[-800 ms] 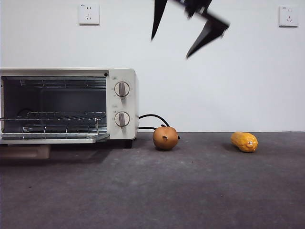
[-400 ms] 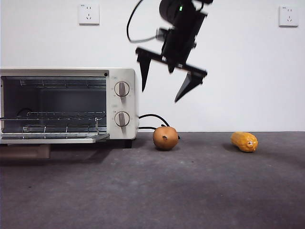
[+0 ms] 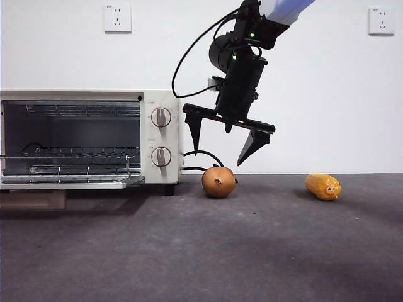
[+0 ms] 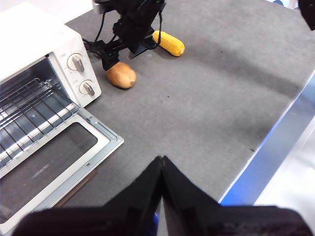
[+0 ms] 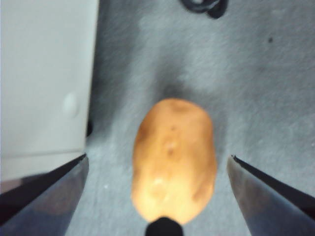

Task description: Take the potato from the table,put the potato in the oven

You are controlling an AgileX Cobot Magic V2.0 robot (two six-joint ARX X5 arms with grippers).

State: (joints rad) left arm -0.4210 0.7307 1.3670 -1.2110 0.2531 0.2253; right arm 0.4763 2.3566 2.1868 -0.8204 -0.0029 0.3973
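Note:
The orange-brown potato [image 3: 218, 182] [image 4: 121, 75] lies on the dark grey table [image 3: 264, 251], just right of the cream-white oven [image 3: 88, 138] [image 4: 34, 54]. The oven door [image 3: 69, 182] is folded down, showing the wire racks. My right gripper [image 3: 218, 157] [image 4: 119, 60] hangs open directly above the potato, a jaw to either side and a small gap below the tips. In the right wrist view the potato [image 5: 174, 160] sits between the spread jaws of the right gripper [image 5: 157, 157], beside the oven's side wall [image 5: 44, 73]. My left gripper [image 4: 161, 158] is shut and empty, well back from the oven.
A yellow-orange corn-like piece [image 3: 322, 186] [image 4: 169, 43] lies to the right of the potato. The oven's black cord [image 3: 203, 154] loops behind the potato. The table's edge [image 4: 266, 162] runs near the left arm, with a blue strip along it.
The right arm has come down from the top of the front view and slightly left, jaws open throughout, and now hangs just above the potato. Potato and corn have not moved.

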